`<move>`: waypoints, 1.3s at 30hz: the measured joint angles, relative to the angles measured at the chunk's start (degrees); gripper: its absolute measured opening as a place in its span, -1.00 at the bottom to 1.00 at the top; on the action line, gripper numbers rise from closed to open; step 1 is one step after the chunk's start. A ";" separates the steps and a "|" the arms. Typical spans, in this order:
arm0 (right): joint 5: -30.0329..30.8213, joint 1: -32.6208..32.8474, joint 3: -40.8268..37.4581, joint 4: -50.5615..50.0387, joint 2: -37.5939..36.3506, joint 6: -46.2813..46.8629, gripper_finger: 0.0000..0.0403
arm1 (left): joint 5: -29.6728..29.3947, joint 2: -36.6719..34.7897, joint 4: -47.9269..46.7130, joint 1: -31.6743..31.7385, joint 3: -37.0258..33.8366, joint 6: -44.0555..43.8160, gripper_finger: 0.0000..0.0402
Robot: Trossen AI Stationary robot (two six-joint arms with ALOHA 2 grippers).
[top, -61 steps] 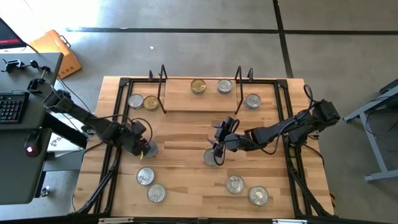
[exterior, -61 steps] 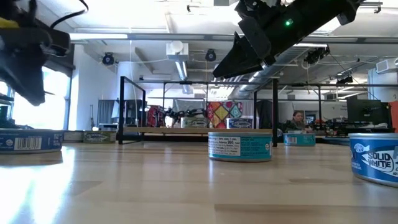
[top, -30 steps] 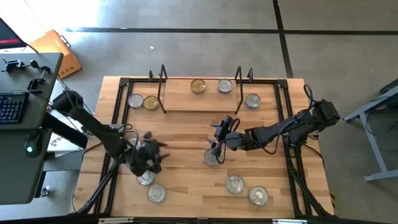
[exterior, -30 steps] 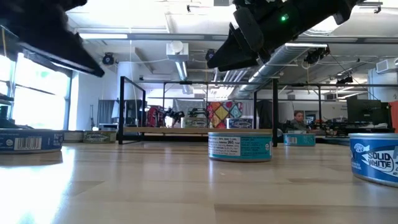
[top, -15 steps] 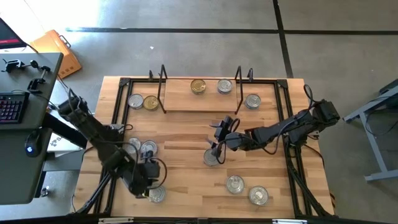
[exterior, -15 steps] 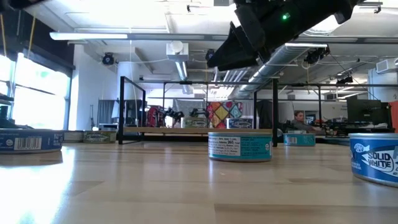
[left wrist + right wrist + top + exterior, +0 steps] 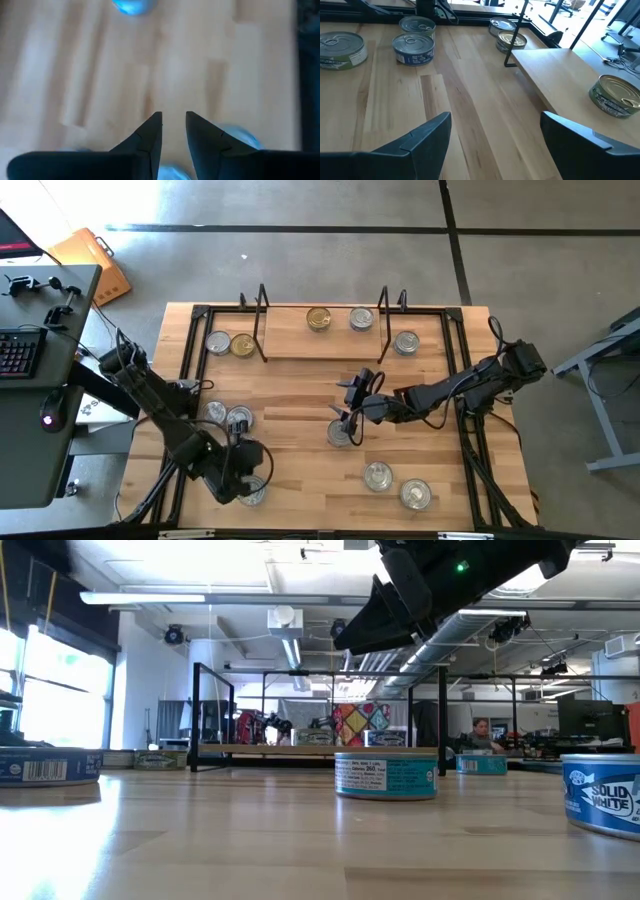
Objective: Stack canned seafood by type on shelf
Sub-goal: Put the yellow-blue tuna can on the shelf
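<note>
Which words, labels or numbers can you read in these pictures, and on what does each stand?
"SOLID WHITE": on the short round blue-labelled tin at the right edge of the low view.
Short round teal-labelled tin at the table's centre: print too small to read.
Short round dark-labelled tin on the left: a barcode, digits unreadable.

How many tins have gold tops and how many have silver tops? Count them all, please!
Gold-top tins: 2
Silver-top tins: 9
Total in view: 11
The left arm may hide more.
</note>
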 joint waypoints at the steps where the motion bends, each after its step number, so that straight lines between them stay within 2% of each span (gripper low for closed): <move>1: -0.01 0.00 0.00 -0.15 0.00 0.04 0.48 | -2.38 0.06 0.75 0.04 -0.79 0.57 -0.62; 3: -0.01 0.00 0.00 -0.53 0.01 0.14 0.48 | -3.83 0.06 4.54 1.09 -2.82 3.04 -0.62; 8: -0.47 0.00 0.00 -1.12 0.02 1.16 0.48 | -2.40 -0.30 17.72 3.12 -9.88 10.88 -0.62; 13: -1.62 0.00 0.00 -1.20 0.02 1.91 0.48 | 0.81 -0.35 29.49 5.13 -16.56 14.14 -0.62; 16: -1.70 0.00 0.00 -1.22 0.02 2.56 0.48 | 1.91 -0.35 32.05 5.68 -18.55 14.13 -0.62; 23: -2.93 -0.02 0.00 -2.44 0.02 2.30 0.48 | 2.09 -0.69 31.44 5.66 -19.96 12.11 -0.62; 27: -11.09 1.62 1.25 -17.42 -2.51 1.76 0.48 | 2.74 -1.62 31.21 5.59 -19.96 11.19 -0.62; 30: -12.52 3.98 3.18 -30.69 -5.85 8.40 0.48 | 3.54 -2.28 30.36 5.59 -19.96 10.99 -0.62; 34: -7.09 6.94 3.51 -41.91 -9.49 17.40 0.48 | 2.92 -2.71 29.43 5.73 -19.96 11.03 -0.62; 37: -1.65 8.71 2.92 -44.90 -11.23 22.91 0.48 | 2.44 -2.71 29.10 5.74 -19.96 11.02 -0.62; 39: -0.20 9.36 2.32 -46.70 -11.44 25.95 0.48 | 1.77 -2.71 29.09 5.75 -19.96 11.45 -0.62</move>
